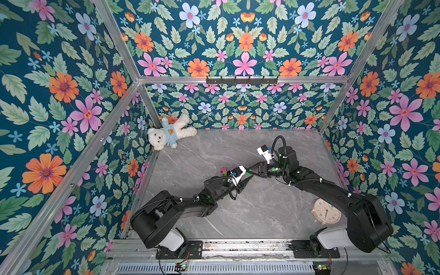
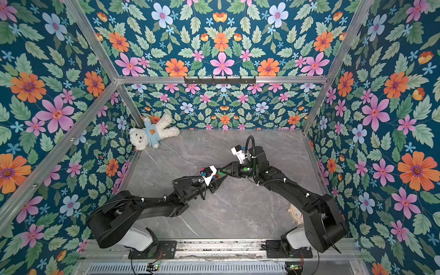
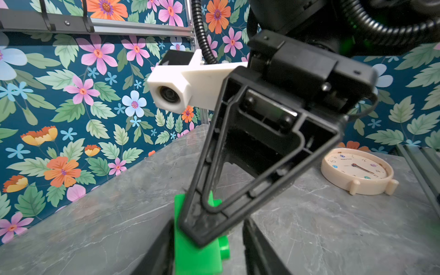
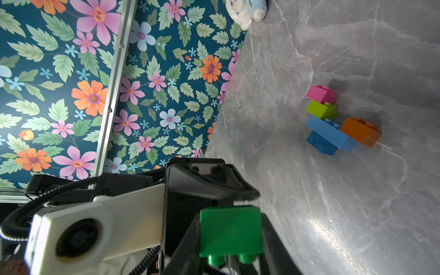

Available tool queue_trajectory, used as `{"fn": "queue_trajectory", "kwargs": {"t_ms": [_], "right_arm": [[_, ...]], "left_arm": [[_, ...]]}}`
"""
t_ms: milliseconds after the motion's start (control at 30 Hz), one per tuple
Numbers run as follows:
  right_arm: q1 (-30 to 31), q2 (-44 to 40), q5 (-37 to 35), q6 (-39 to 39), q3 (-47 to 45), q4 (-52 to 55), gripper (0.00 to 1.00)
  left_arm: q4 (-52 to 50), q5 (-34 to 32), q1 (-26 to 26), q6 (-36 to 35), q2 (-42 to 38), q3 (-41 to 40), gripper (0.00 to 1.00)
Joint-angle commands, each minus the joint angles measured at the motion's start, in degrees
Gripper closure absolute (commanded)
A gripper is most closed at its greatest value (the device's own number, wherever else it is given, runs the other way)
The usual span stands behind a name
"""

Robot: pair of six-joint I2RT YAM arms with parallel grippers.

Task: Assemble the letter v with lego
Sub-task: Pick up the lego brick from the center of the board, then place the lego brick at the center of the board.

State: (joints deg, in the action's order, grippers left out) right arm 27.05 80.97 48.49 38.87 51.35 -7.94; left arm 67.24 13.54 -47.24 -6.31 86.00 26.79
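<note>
Grey marble table (image 1: 262, 209) lies under both arms. Mid-table the right gripper (image 4: 231, 219) pinches the green brick (image 4: 231, 233); the left gripper (image 3: 208, 228) looks a little apart around it. Left should probably let go fully before right pulls away. Only the right wrist view fully shows the unfinished V (image 4: 333, 126) lying flat nearby.

The bench (image 4: 333, 202) looks like smooth grey marble with a soft sheen. The joined bricks (image 4: 333, 133) lying on it and the green brick (image 4: 231, 229) are smooth, glossy plastic; the fingers (image 3: 204, 171) are matt black plastic. On the bench, the teddy bear (image 1: 170, 133) is fluffy plush and the clock (image 3: 357, 170) matt cream plastic. The rails (image 1: 166, 79) above it are brushed metal
</note>
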Motion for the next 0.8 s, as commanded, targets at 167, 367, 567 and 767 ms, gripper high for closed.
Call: {"fn": "queue_trajectory", "kwargs": {"t_ms": [167, 367, 567, 767], "right_arm": [[-0.1, -2.2, -6.0, -8.4, 0.9, 5.2, 0.91], [-2.2, -1.7, -9.6, -22.6, 4.2, 13.5, 0.96], [-2.3, 0.7, -15.6, -55.2, 6.9, 20.9, 0.95], [-2.1, 6.7, -16.0, -89.6, 6.1, 22.1, 0.97]], "left_arm": [[-0.7, -3.1, 0.2, 2.4, -1.9, -0.3, 0.01], [-0.8, -5.6, 0.2, 4.4, -7.1, -4.3, 0.01], [-5.3, -14.7, 2.1, 9.2, -17.0, -9.4, 0.01], [-21.1, -26.4, 8.5, 23.6, -25.1, -8.4, 0.01]]}}
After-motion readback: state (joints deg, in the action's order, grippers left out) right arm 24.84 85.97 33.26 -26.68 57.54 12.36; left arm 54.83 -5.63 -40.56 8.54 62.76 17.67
